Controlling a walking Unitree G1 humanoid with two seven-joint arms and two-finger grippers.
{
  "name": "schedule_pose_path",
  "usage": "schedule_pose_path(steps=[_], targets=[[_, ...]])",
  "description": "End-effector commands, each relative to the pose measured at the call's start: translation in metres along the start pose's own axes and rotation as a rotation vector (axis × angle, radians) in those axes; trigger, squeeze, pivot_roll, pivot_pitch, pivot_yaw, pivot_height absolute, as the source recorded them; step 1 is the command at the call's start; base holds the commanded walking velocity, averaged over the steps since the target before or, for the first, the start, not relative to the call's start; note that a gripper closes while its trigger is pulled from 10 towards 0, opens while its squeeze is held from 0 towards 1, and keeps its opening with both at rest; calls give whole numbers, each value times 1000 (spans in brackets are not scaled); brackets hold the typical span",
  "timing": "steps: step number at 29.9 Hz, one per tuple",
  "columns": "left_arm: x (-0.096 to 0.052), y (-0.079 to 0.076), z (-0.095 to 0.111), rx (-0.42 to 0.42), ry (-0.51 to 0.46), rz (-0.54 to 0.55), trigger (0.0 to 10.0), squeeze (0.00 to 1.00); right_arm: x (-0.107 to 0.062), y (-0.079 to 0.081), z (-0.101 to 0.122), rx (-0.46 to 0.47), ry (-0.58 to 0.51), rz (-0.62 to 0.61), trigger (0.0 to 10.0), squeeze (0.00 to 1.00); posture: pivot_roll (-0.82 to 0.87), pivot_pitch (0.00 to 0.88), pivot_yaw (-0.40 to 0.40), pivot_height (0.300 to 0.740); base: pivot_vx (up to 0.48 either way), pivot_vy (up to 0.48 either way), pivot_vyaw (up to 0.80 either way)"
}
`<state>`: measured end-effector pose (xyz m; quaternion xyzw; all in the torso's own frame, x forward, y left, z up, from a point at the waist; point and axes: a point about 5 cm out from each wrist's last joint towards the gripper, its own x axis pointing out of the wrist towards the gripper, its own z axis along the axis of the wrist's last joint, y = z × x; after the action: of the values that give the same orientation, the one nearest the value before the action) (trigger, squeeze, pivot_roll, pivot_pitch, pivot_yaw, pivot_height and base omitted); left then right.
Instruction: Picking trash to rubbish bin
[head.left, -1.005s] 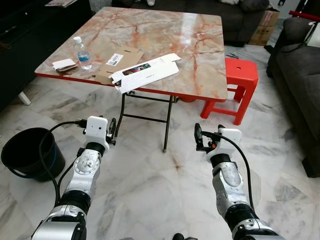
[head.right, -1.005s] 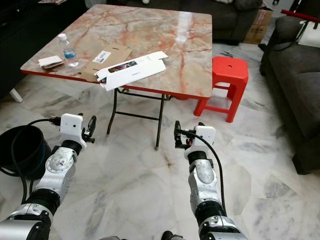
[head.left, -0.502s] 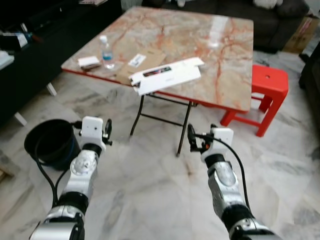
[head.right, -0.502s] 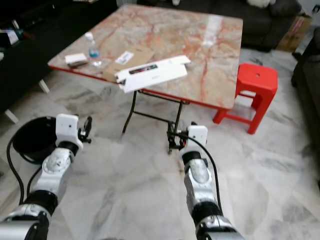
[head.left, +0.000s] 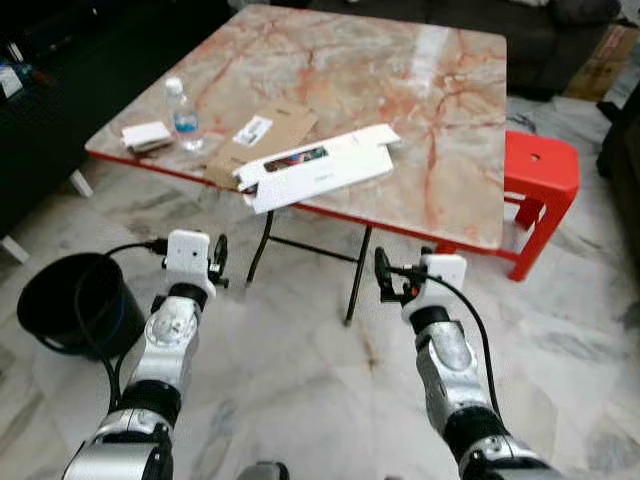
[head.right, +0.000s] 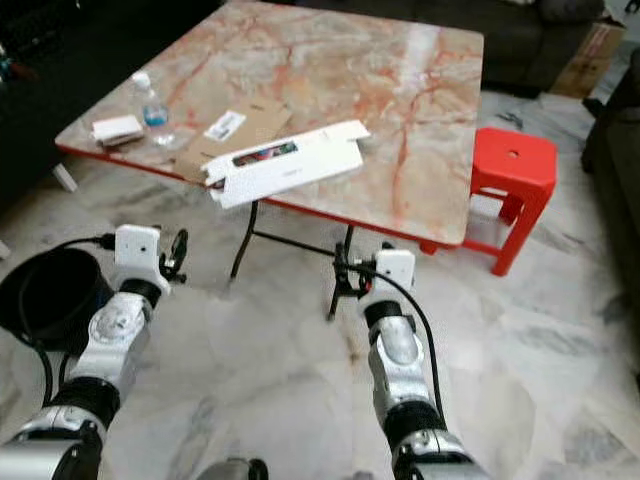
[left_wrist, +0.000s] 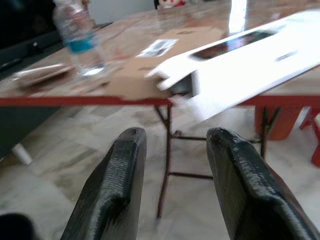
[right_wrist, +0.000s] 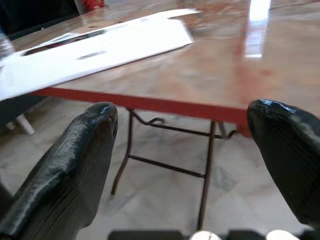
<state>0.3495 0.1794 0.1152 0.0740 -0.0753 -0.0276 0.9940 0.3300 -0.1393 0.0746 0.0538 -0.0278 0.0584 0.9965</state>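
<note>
White box (head.left: 318, 168) lies flat at tabltop (head.left: 440, 150) near edge, long axis along it — ahead of and above both grippers. We judge left gripper (head.left: 216, 262) nearer; right gripper (head.left: 384, 277) likewise spread, empty.

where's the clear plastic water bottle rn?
The clear plastic water bottle stands upright near the marble-patterned table's left edge, between a small folded paper piece and the flattened brown cardboard.
</note>
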Motion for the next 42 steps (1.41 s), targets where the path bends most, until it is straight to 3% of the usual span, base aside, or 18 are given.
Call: schedule_pose_path(steps=[1,24,30,32,38,39,40,41,42], targets=[[-2,3,-2,4,11,7,10000,0,1,0,3,-9,-17,2,10000,0,167,149,-31,740,439,0,800],[-1,-3,7,-13,-43,-9,10000,0,2,2,8,26,-52,11,10000,0,167,129,-32,740,437,0,88],[0,-7,13,-38,-90,-20,10000,0,2,2,8,28,-54,10,10000,0,167,123,-31,740,270,0,0],[2,-14,25,-63,-146,-53,10000,0,1,1,7,32,-55,7,10000,0,165,117,-29,740,0,0,0],[5,-12,33,-138,-157,-42,10000,0,1,2,6,35,-54,8,10000,0,171,116,-29,740,0,0,0],[6,-9,33,-141,-156,-29,10000,463,1,2,6,36,-53,8,10000,0,171,118,-29,740,0,0,0],[6,-9,33,-141,-156,-29,10000,463,1,2,6,36,-53,8,10000,0,171,118,-29,740,0,0,0],[6,-5,33,-163,-154,-11,10000,1000,1,3,6,36,-52,8,10000,0,171,118,-29,740,0,0,0],[6,-2,34,-181,-151,0,10000,1000,1,3,6,37,-52,8,10000,0,172,127,-27,740,0,0,0]])
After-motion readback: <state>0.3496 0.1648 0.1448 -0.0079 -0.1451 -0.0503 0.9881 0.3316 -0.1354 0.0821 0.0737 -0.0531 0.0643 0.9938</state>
